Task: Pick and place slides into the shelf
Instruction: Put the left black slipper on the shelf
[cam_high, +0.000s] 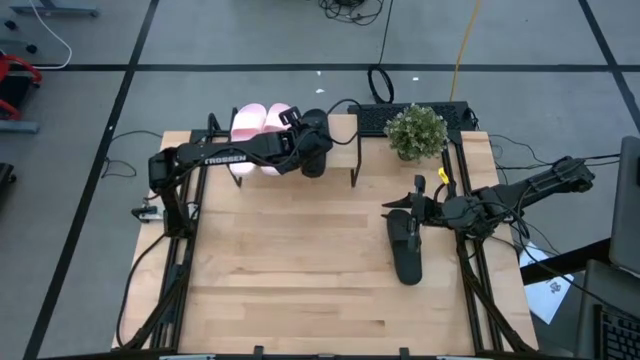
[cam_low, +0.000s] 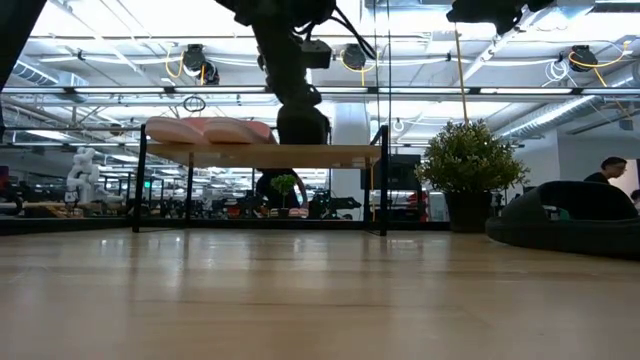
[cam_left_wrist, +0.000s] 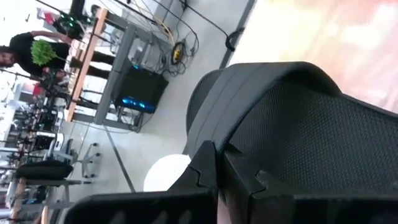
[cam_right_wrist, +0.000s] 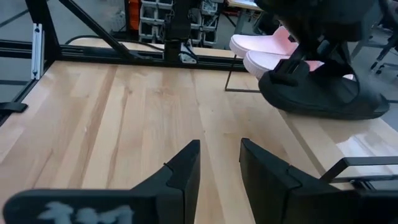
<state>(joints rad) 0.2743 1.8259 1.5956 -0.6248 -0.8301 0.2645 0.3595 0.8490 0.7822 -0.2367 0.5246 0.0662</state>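
Observation:
The two pale pink slides (cam_high: 255, 125) lie side by side on the shelf (cam_low: 260, 155), toward its left end. My left gripper (cam_high: 312, 140) is over the shelf beside them, shut on one black slide (cam_right_wrist: 323, 93), which sits with its sole on the shelf board (cam_right_wrist: 348, 143). The other black slide (cam_high: 405, 245) lies flat on the tabletop at the right and also shows in the low view (cam_low: 570, 210). My right gripper (cam_right_wrist: 217, 168) is open and hovers by that slide's far end (cam_high: 400, 205), touching nothing. My left gripper holds the black slide by its wide strap (cam_right_wrist: 298, 62), reaching in at a slant. In the left wrist view the mesh strap (cam_left_wrist: 298, 118) fills the picture in front of the fingers (cam_left_wrist: 205, 180), so the kind of hold cannot be told. The slide's sole rests on the shelf board.
A potted plant (cam_high: 416, 130) stands at the table's far edge, just right of the shelf. Thin black shelf legs (cam_high: 356, 165) stand on the tabletop. Bare tabletop (cam_high: 290, 270) spreads across the middle and near side. Cables lie on the floor beyond the table.

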